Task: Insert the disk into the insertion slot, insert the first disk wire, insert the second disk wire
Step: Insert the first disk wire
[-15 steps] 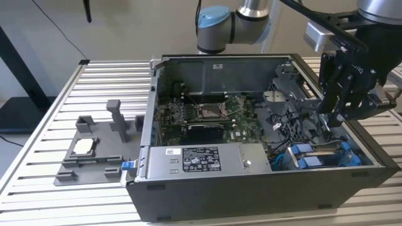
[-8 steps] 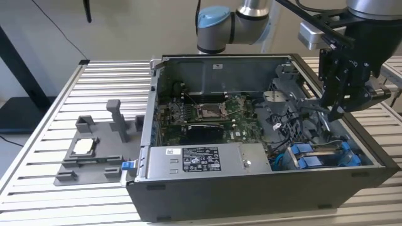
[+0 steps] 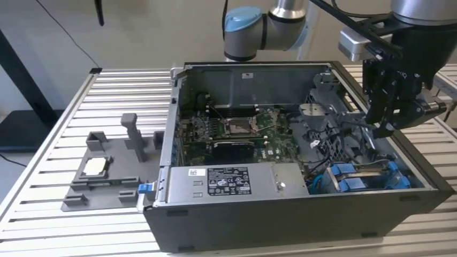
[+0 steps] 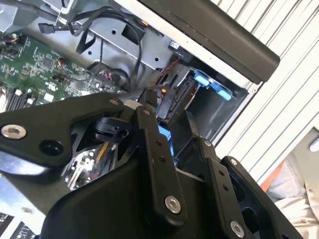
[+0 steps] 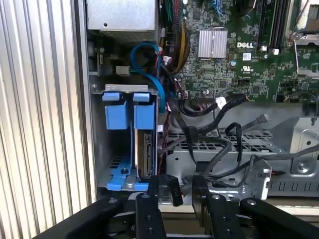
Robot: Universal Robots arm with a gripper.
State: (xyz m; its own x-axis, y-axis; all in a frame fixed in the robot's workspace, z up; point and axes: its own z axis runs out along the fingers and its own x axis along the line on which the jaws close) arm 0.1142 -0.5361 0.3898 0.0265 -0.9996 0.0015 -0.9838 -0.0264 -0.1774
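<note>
And the disk (image 5: 145, 154) is in, standing on edge inside the insertion slot (image 5: 115, 149) with the blue carrier tabs at its mouth. The slot sits at a corner of the computer case (image 3: 286, 227), along the same wall as the power-supply box (image 3: 214, 182), whose white label carries print too small to read. The gripper (image 5: 177, 186) hangs above the case near the slot, fingers a little apart and holding nothing, with loose black wires (image 5: 219, 144) trailing across the grey bay beside it

Green motherboard (image 5: 239, 64) — grey insertion slot (image 5: 115, 149), blue plastic tabs (image 5: 113, 115) — dark grey case (image 3: 286, 225); silver ribbed table (image 3: 43, 227).
</note>
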